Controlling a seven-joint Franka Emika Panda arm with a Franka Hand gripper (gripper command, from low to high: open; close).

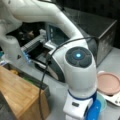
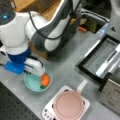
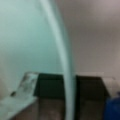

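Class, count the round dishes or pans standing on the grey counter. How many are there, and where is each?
2. A teal bowl sits under the gripper at a front view's lower left, holding an orange piece. A pink pan rests on the white hob, bottom centre. The arm may hide others.

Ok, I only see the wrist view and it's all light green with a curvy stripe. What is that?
Observer: That is a teal bowl. The gripper is down inside it.
Operator: Is anything in the bowl?
Observer: Yes, an orange piece of food lies right by the gripper, on the bowl's side toward a front view's right.
Operator: What's near the bowl?
Observer: A pink pan sits on a small white stove, apart from the bowl.
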